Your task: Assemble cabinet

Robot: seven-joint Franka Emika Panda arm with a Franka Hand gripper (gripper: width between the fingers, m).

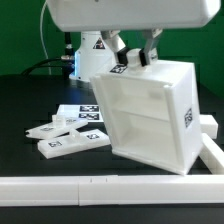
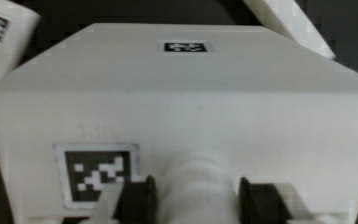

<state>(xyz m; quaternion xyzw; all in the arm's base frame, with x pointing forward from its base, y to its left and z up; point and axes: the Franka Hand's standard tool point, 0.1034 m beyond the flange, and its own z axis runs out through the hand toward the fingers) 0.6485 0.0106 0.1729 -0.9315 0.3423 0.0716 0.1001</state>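
Note:
The cabinet (image 1: pixel 150 115) is a large white box, tilted, with its open side and an inner shelf facing the exterior camera. My gripper (image 1: pixel 133 58) holds it by the round knob on its top. In the wrist view the dark fingers (image 2: pixel 151 200) are shut on a rounded white part of the cabinet (image 2: pixel 176 110), next to a square tag (image 2: pixel 94 172). A second tag (image 2: pixel 188 46) sits on the next face of the cabinet. Two flat white panels (image 1: pixel 68 138) with tags lie on the black table to the exterior view's left of the box.
The marker board (image 1: pixel 84 112) lies flat behind the panels. A long white rail (image 1: pixel 90 187) runs along the table's front edge and turns up the exterior view's right side (image 1: pixel 210 150), close to the box's lower corner. The arm's base stands behind the box.

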